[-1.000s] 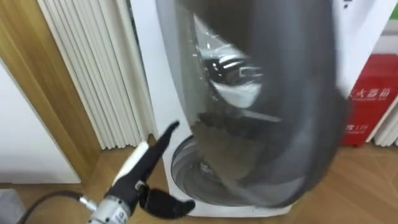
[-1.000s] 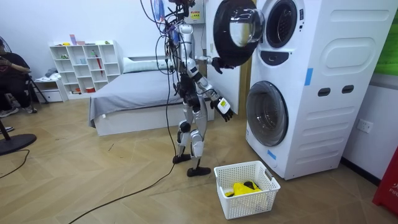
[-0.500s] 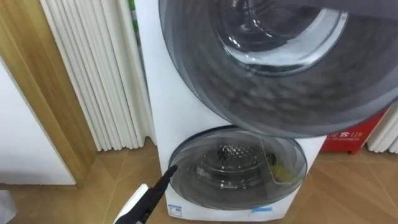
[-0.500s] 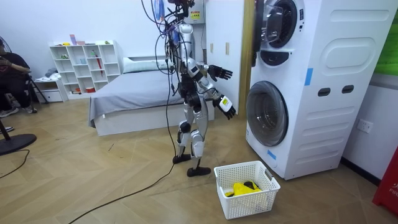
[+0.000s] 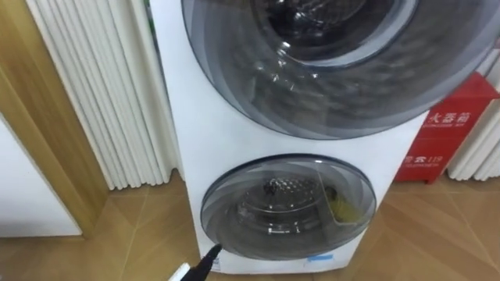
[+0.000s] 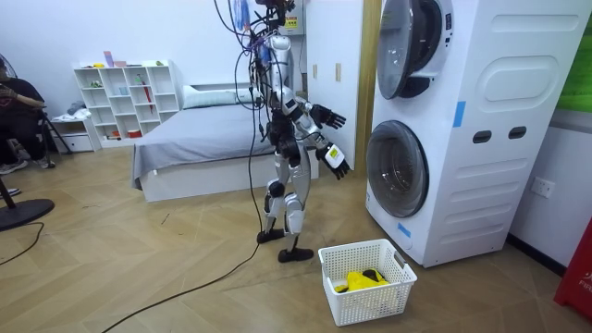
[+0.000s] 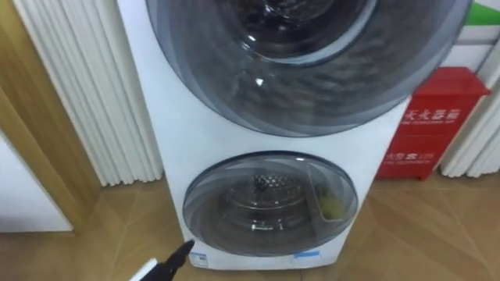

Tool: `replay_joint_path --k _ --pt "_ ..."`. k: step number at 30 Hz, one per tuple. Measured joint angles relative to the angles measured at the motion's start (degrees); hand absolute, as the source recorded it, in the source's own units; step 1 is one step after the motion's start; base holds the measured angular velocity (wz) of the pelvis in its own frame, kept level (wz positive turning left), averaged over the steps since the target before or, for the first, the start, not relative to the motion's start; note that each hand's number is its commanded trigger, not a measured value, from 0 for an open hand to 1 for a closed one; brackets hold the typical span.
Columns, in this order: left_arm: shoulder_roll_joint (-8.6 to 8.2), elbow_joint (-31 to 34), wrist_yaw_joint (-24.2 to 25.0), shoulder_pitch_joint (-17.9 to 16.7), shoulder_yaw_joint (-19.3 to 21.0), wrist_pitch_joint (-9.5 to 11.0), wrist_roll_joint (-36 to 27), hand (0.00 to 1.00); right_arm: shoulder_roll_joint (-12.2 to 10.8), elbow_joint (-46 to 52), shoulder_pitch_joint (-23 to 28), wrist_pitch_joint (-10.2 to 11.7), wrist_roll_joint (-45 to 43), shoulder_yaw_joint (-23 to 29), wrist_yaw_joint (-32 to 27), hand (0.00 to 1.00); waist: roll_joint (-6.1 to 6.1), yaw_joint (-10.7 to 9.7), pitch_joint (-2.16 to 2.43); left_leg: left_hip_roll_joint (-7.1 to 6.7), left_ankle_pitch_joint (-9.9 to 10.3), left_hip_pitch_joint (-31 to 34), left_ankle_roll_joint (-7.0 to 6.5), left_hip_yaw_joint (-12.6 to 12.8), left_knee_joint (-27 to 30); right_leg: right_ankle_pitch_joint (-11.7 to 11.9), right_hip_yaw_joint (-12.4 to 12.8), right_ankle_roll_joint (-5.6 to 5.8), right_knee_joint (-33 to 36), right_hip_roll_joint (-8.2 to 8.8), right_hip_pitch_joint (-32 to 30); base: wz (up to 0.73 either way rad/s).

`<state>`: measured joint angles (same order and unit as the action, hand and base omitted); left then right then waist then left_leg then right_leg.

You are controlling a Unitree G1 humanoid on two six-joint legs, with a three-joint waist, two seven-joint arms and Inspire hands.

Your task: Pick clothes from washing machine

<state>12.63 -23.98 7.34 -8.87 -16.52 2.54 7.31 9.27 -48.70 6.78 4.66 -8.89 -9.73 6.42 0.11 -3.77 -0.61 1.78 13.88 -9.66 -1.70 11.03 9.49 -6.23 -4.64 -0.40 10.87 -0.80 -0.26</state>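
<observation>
Two white machines stand stacked before me. The upper round door [image 5: 336, 62] stands out from its machine's front, partly open. The lower door [image 5: 287, 207] is shut, and a yellowish patch [image 5: 341, 207] shows behind its glass. One straight finger of my left hand [image 5: 205, 261] pokes up at the bottom edge, below the lower door. In the room view my left hand [image 6: 330, 117] is raised with its fingers spread, short of the upper door [image 6: 402, 46]. My right hand [image 6: 336, 165] hangs lower, relaxed. A white basket [image 6: 367, 277] with a yellow garment [image 6: 356, 277] sits on the floor by the machines.
White ribbed panels [image 5: 101, 101] and a wooden frame [image 5: 39, 140] stand left of the machines, a red box [image 5: 445, 133] to their right. In the room view a bed [image 6: 194, 148] and white shelf [image 6: 125, 97] lie behind me, and a person [image 6: 17, 116] sits at the left edge.
The upper door has swung from wide open back towards the machine, still partly open. My left hand has come off it and drawn back a little. My left hand sits lower in the eye view.
</observation>
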Motion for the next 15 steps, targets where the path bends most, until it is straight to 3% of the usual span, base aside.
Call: replay_joint_path --k 4,8,12,15 --pt "-1.0 -13.4 -2.6 0.7 0.2 0.2 1.4 0.0 -0.1 -2.0 0.8 -0.6 0.1 -0.3 0.1 0.0 -0.59 0.7 0.43 0.33 0.0 -0.2 0.05 1.6 0.0 0.2 1.1 -0.24 0.0 -0.46 -0.2 -0.18" --pt "-1.27 -23.5 -5.6 -0.4 2.0 0.3 2.0 0.0 -0.1 -4.7 0.8 -0.6 2.6 -0.1 -0.3 0.0 -0.73 1.2 0.39 0.75 0.3 -0.6 0.56 1.6 -0.2 0.2 1.4 -0.42 -0.2 -1.03 0.4 -0.1" --pt "-0.82 -32.1 -11.7 -2.6 10.7 1.7 2.5 0.0 -0.3 -8.7 0.6 -0.5 7.7 0.4 -0.3 0.0 -0.54 2.8 0.3 1.46 0.9 -1.1 1.46 1.3 -0.5 0.3 1.3 -0.66 -0.3 -1.73 0.8 0.01" --pt "0.15 -39.3 -17.0 -5.2 16.7 0.5 7.0 0.0 -0.6 -10.6 1.3 -1.2 12.8 2.9 0.5 0.0 -0.44 4.3 0.43 2.02 1.4 -2.6 1.99 1.4 -1.7 0.0 1.4 -1.1 -0.3 -2.55 1.8 -0.01"
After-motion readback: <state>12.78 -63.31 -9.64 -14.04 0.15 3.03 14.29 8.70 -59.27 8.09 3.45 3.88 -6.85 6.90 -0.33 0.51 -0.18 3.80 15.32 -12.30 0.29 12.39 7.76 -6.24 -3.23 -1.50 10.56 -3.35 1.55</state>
